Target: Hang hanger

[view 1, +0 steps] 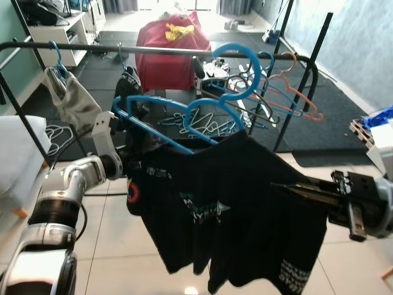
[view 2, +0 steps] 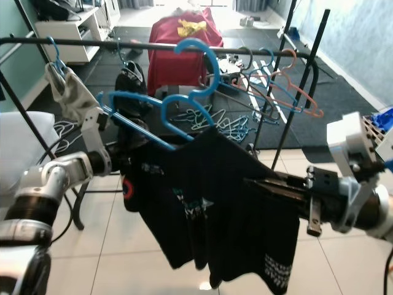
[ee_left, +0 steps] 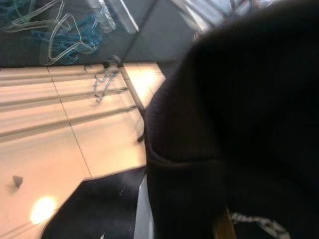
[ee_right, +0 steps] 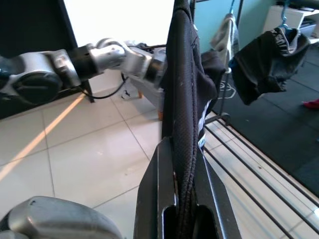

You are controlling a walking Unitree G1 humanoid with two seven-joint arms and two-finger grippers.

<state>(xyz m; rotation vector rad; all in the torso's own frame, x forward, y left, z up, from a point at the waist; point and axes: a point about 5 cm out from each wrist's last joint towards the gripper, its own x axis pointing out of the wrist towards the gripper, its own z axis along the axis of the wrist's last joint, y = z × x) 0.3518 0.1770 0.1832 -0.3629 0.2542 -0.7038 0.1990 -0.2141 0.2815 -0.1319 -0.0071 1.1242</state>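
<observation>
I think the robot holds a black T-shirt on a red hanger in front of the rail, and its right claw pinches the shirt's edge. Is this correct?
Not quite: the hanger is blue, not red, as the left eye view shows. The rest holds: the black T-shirt hangs on it in front of the rail, and the right claw pinches the shirt's edge.

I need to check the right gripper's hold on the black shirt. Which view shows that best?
The right wrist view: the right gripper's fingers clamp the black shirt's edge between them. Both eye views show the gripper from the side, its fingertips against dark cloth. The left wrist view shows shirt fabric.
</observation>
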